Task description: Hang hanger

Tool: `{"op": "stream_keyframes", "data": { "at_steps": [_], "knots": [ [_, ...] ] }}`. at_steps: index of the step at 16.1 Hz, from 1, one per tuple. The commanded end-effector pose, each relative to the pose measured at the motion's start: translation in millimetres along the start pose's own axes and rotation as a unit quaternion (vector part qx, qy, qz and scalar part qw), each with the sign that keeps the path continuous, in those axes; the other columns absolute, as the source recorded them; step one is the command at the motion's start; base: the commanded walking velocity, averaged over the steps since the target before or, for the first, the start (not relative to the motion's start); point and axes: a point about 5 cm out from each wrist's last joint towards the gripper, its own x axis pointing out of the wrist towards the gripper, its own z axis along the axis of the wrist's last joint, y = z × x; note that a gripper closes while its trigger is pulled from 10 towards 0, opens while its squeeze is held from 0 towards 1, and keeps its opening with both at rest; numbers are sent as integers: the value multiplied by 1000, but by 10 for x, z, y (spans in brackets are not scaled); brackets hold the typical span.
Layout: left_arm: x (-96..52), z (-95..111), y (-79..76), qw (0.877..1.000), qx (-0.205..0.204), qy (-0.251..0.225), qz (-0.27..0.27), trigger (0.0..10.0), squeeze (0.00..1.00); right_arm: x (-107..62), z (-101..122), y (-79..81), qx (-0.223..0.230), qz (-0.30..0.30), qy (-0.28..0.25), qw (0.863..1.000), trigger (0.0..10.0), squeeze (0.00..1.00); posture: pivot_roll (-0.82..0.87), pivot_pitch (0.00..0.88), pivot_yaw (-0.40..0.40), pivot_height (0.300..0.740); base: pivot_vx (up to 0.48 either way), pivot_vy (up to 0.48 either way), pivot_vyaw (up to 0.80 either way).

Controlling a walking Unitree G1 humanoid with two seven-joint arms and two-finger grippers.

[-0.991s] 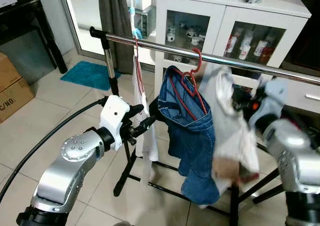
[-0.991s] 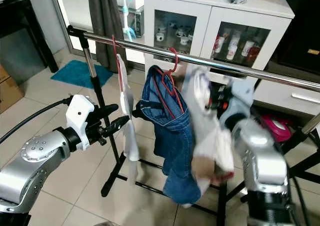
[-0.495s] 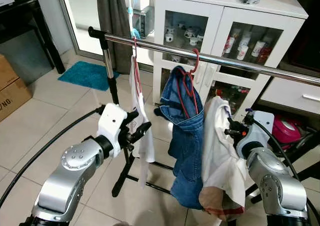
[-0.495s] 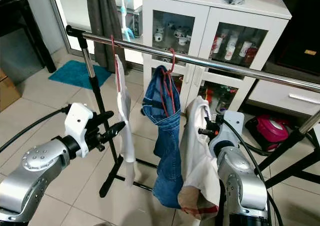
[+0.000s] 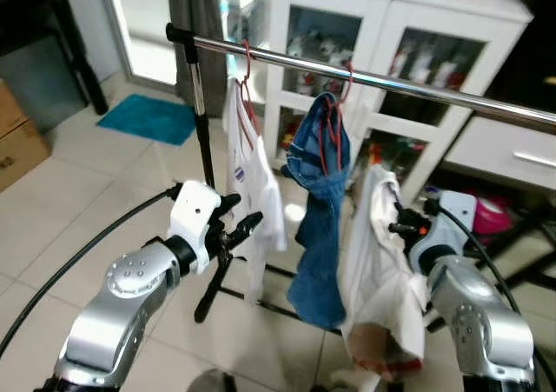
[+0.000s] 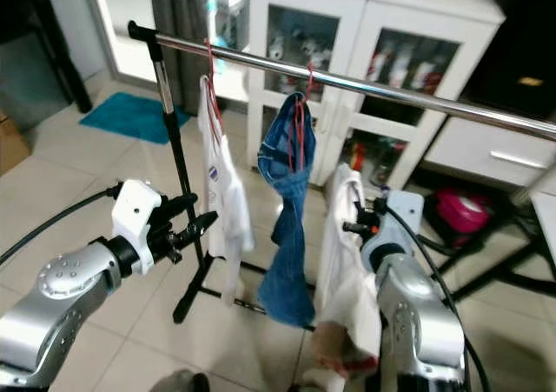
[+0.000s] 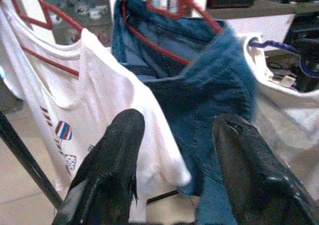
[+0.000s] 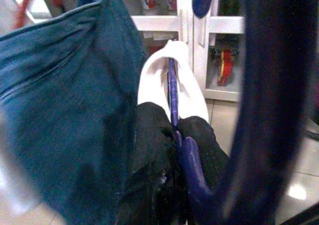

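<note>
Looking through the head camera first, we see a chrome clothes rail (image 5: 408, 83) with a white printed t-shirt (image 5: 256, 192) and a pair of blue jeans (image 5: 317, 227) hanging from it on red hangers (image 5: 246, 92). Our left gripper (image 5: 245, 227) sits below the rail, just beside the t-shirt, fingers spread and holding nothing. Our right gripper (image 5: 398, 229) is below the rail too, past the jeans, with a white garment (image 5: 382, 279) draped down from it. A white glass-door cabinet (image 5: 382, 36) stands behind the rail.

Left wrist view: the two black fingers (image 7: 119, 150) are apart, the t-shirt and jeans hanging in front of them.

Right wrist view: our fingers (image 8: 154, 135) are clenched on a blue hanger (image 8: 187, 160) carrying the white garment's collar (image 8: 169, 68), right next to the jeans, so it's off the rail.
</note>
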Motion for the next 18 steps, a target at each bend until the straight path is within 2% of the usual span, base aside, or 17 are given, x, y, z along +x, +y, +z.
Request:
{"op": "stream_keyframes", "data": {
  "at_steps": [1,14,18],
  "knots": [
    [-11,6,-18,1000,4,0,-1,10000,0,-7,68,14,1,7,-11,1000,0,0,-63,0,-42,740,-292,0,0],
    [-14,16,-17,1000,8,-1,-5,10000,0,10,67,75,-7,35,-4,999,0,0,-56,0,-49,740,-289,0,0],
    [-15,18,-36,1000,3,-3,-7,10000,0,11,54,95,-12,45,1,999,0,0,-52,0,-56,740,0,0,0]
  ]
}}
